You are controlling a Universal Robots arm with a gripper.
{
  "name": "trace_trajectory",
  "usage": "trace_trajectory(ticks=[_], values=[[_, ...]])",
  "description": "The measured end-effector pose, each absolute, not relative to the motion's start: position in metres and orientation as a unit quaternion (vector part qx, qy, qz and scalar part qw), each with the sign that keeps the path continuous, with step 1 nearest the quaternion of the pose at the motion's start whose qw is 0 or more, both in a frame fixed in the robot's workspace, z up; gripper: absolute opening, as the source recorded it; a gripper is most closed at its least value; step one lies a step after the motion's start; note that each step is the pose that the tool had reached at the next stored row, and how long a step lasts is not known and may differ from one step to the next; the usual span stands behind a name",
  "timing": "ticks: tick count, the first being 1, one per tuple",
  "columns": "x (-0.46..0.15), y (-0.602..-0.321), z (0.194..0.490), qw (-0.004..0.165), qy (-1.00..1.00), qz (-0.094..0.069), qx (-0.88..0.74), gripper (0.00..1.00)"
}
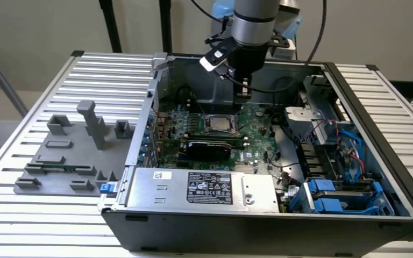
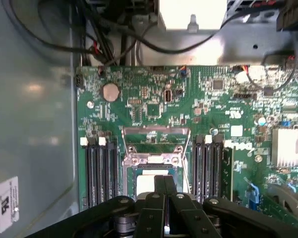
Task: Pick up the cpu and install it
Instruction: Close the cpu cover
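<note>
One computer case (image 1: 264, 228), one motherboard (image 2: 154, 106), one cpu (image 1: 221, 124), one coin battery (image 2: 111, 91), one hand (image 2: 164, 179).

Robotics lab: open computer case (image 1: 264, 228) on a slatted aluminium bench (image 1: 34, 226).

The cpu (image 2: 146, 183) seemingly lies in its socket (image 2: 130, 159).

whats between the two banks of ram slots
The socket, with the cpu sitting in it. The wrist view shows this plainly.
</note>
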State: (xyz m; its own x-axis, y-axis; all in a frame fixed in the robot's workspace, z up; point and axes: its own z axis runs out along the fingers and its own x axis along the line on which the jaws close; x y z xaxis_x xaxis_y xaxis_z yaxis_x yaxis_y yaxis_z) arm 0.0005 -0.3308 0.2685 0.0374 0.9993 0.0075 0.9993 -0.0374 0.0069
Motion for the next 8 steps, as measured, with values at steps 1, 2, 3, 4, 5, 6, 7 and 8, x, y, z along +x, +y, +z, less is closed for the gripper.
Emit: trace_trajectory(ticks=[1, 2, 3, 4, 5, 6, 7, 8], values=[[0.005, -0.332, 0.27, 0.001, -0.694, -0.004, -0.72, 0.11], [0.009, -0.332, 0.272, 0.002, -0.694, -0.004, -0.72, 0.11], [0.014, -0.333, 0.273, 0.003, -0.694, -0.003, -0.72, 0.11], [0.019, -0.334, 0.274, 0.004, -0.694, -0.002, -0.72, 0.11], [0.023, -0.334, 0.275, 0.004, -0.694, -0.001, -0.72, 0.11], [0.028, -0.335, 0.276, 0.005, -0.694, 0.0, -0.72, 0.11], [0.032, -0.335, 0.276, 0.006, -0.694, 0.001, -0.72, 0.11], [0.037, -0.336, 0.276, 0.007, -0.694, 0.002, -0.72, 0.11]])
